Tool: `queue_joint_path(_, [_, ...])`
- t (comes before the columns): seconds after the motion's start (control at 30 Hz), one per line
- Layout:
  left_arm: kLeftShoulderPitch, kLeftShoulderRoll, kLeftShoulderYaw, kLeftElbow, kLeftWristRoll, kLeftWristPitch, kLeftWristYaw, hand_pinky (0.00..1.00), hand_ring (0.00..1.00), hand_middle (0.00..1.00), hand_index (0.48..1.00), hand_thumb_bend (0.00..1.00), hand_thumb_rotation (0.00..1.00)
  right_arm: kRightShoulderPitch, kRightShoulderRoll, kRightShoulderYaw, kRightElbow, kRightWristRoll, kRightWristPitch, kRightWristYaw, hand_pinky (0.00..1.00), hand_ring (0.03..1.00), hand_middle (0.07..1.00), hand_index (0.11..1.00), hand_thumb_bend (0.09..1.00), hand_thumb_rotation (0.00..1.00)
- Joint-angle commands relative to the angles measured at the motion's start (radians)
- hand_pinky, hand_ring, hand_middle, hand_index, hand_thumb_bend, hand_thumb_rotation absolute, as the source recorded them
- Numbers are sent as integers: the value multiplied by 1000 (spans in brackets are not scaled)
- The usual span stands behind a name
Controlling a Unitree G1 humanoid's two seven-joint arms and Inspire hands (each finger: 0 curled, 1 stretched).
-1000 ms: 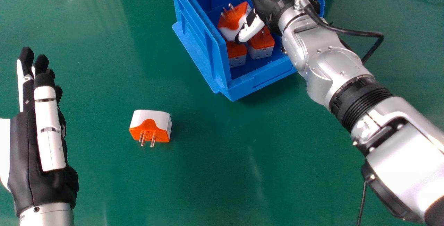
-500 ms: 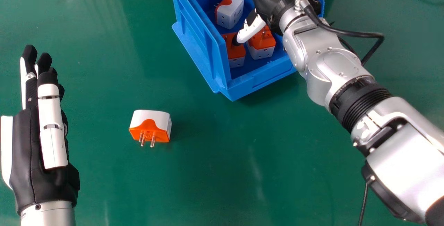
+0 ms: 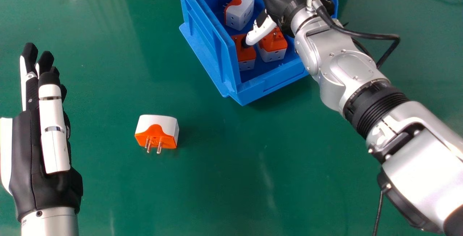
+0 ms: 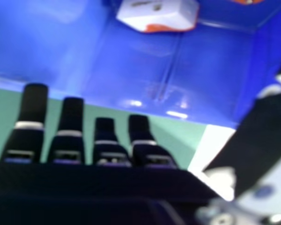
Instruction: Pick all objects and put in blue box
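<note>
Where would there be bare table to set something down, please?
Green table lies bare between the left hand and the lone adapter, and between that adapter and the right arm. Crowded: inside the blue box, with three adapters and the right hand.

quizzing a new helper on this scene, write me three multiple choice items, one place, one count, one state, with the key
1. How many plug adapters can be seen in the blue box?
a) One
b) Five
c) Three

2. Where is the adapter outside it?
a) On the green table
b) On the box's rim
c) Behind the box

3. How is the right hand?
a) Fist closed
b) Fingers straight, holding nothing
c) Fingers curled round an adapter

Key:
1 c: one lies deeper in, two nearer the front.
2 a: it rests on the tabletop, between the left hand and the box.
3 b: its fingers extend with nothing in them.
</note>
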Motion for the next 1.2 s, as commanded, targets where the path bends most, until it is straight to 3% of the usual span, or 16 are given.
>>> queue_joint_path(0.0, [2,-1,-5,-30,12,-10,5,1000,991,987,994,168,1000,-24,-18,-7,-54,-2,7,-7,672,829,927,876,930,434])
queue_joint_path(0.17, [10,-4,-8,-32,14,-10,8,1000,997,995,998,169,1000,28,-57,-12,-188,-14,32,29,709,855,939,889,918,415])
queue_joint_path(0.23, [10,-2,-5,-22,9,-23,2,1000,998,994,999,167,1000,59,-88,-8,-271,-34,40,43,729,866,942,893,912,398])
queue_joint_path(0.47, [10,3,-3,-18,6,-13,-4,1000,998,988,999,163,1000,225,-219,-60,-678,-74,75,155,724,865,937,888,905,329])
queue_joint_path(0.53, [8,3,-2,-17,12,-10,-1,1000,996,985,998,150,1000,274,-249,-82,-787,-83,92,200,730,870,942,895,888,303])
queue_joint_path(0.63, [4,5,0,-12,6,-11,-4,1000,989,977,989,140,1000,370,-288,-145,-971,-66,102,270,739,874,946,900,870,264])
queue_joint_path(0.8, [-8,16,10,13,-12,-25,-23,1000,993,979,990,136,1000,533,-354,-235,-1226,-85,96,359,736,873,935,895,850,203])
queue_joint_path(1.0, [-18,14,17,40,-14,-46,-33,1000,998,989,997,136,1000,701,-406,-338,-1441,-94,66,416,709,860,922,884,830,214])
queue_joint_path(1.17, [-16,10,17,50,-10,-56,-36,1000,999,988,994,152,1000,918,-410,-445,-1586,-30,-26,346,689,848,912,886,799,241])
